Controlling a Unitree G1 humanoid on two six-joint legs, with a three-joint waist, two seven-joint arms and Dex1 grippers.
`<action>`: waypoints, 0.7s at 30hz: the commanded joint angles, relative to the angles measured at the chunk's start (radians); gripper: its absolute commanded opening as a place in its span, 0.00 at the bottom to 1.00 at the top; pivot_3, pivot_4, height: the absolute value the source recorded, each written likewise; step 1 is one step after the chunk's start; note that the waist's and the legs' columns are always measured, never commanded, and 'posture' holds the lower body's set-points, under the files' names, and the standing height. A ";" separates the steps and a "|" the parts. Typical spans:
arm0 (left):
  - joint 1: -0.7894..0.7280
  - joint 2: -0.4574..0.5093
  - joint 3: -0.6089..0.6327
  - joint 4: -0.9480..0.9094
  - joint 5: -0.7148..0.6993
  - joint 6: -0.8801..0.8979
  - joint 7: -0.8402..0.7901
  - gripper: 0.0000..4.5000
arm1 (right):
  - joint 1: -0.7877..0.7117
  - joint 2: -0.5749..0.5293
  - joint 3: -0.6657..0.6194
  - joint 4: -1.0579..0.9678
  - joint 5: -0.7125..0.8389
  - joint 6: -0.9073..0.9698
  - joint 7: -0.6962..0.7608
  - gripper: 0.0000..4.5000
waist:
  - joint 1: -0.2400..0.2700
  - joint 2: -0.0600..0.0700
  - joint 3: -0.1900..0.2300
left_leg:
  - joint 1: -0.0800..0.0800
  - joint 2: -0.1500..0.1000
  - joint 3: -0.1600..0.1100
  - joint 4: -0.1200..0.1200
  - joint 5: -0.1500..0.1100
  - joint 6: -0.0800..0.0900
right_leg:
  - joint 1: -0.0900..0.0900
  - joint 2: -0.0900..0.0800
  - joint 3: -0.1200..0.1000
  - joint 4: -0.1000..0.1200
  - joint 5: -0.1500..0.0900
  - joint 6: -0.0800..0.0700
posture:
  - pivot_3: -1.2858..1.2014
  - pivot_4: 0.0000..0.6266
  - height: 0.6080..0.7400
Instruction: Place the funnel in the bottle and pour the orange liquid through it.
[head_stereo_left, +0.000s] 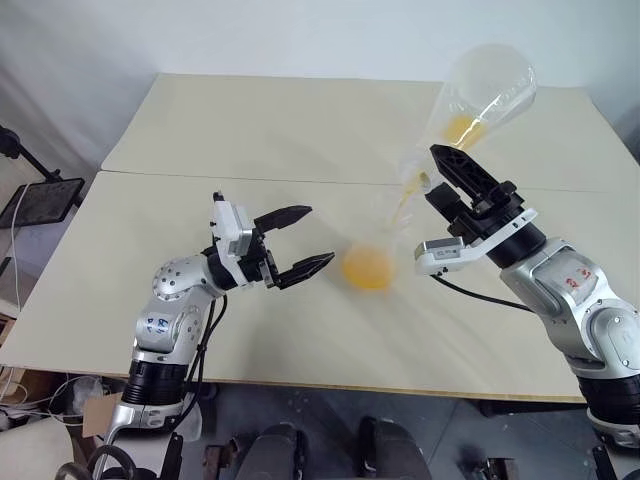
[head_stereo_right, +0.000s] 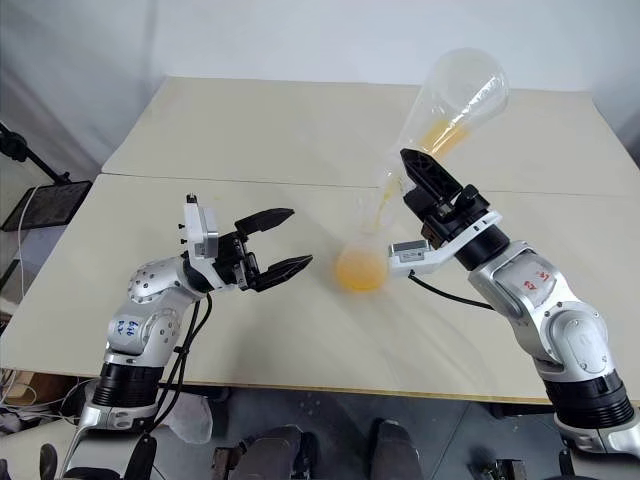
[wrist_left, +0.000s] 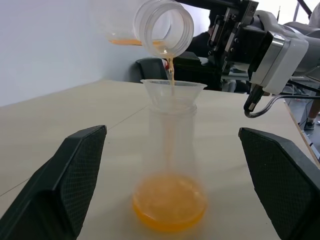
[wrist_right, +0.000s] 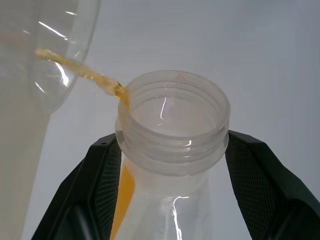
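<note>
Right end effector (head_stereo_left: 447, 182) clamped on tilted flask (head_stereo_left: 480, 95), thin orange liquid (wrist_left: 170, 209) through clear funnel (wrist_left: 173, 93); left end effector (head_stereo_left: 300, 245) agape.

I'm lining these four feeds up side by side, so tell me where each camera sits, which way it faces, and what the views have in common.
Left eye view: on the head, looking forward and down over the table; both arms show, left gripper open, right gripper shut on the flask.
Right eye view: its stereo twin, same scene.
Left wrist view: along the open fingers at the bottle with the funnel in it.
Right wrist view: along its fingers at the flask's mouth.
Shared: the orange liquid pouring.
</note>
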 joint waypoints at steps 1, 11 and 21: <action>-0.014 -0.005 0.006 -0.021 -0.006 -0.025 0.004 1.00 | -0.019 0.002 -0.035 -0.051 -0.004 0.006 -0.032 0.61 | 0.000 0.000 0.000 | 0.000 0.000 0.000 0.000 0.000 0.000 | 0.000 0.000 0.000 0.000 0.000 0.000 | 0.52 0.24 1.00; -0.017 -0.007 0.006 -0.017 -0.006 -0.026 0.003 1.00 | -0.020 0.003 -0.035 -0.049 -0.011 0.007 -0.039 0.61 | 0.000 0.000 0.000 | 0.000 0.000 0.000 0.000 0.000 0.000 | 0.000 0.000 0.000 0.000 0.000 0.000 | 0.52 0.24 1.00; -0.017 -0.009 0.005 -0.015 -0.006 -0.030 0.005 1.00 | -0.018 0.007 -0.037 -0.050 -0.002 0.012 -0.034 0.61 | 0.000 0.000 0.000 | 0.000 0.000 0.000 0.000 0.000 0.000 | 0.000 0.000 0.000 0.000 0.000 0.000 | 0.52 0.24 1.00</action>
